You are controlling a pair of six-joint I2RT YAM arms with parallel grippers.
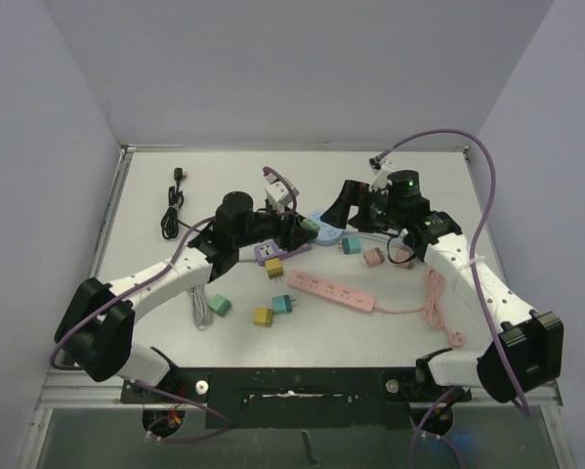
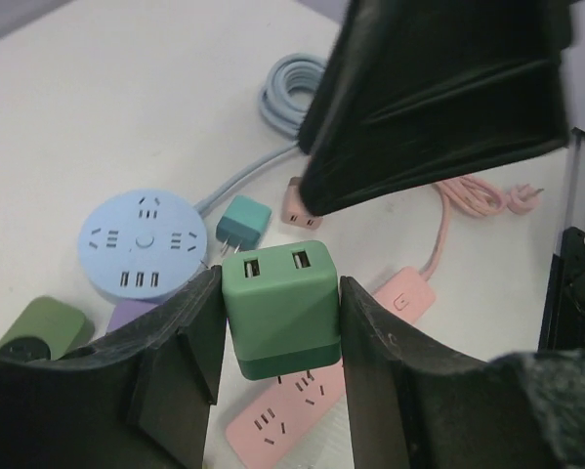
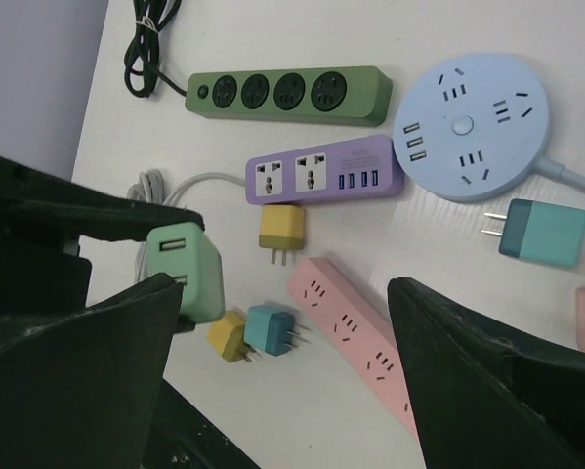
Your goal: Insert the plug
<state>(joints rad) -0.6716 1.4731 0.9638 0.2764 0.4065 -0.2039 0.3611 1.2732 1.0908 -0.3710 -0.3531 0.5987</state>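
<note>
Under the claws lie four power strips, a pink strip [image 1: 331, 291], green strip [image 3: 287, 95], purple strip [image 3: 323, 176] and round blue strip [image 3: 473, 127], then several loose adapters [image 1: 274, 267], while the left gripper [image 2: 280, 322] clamps the green USB charger [image 2: 277, 298] above them, the right gripper [image 3: 284, 293] stands wide apart, and the table [image 1: 429, 186] shows bare beyond both up to its far edge.

A bundled black cable [image 1: 173, 211] lies on the white table [image 1: 224, 181].
</note>
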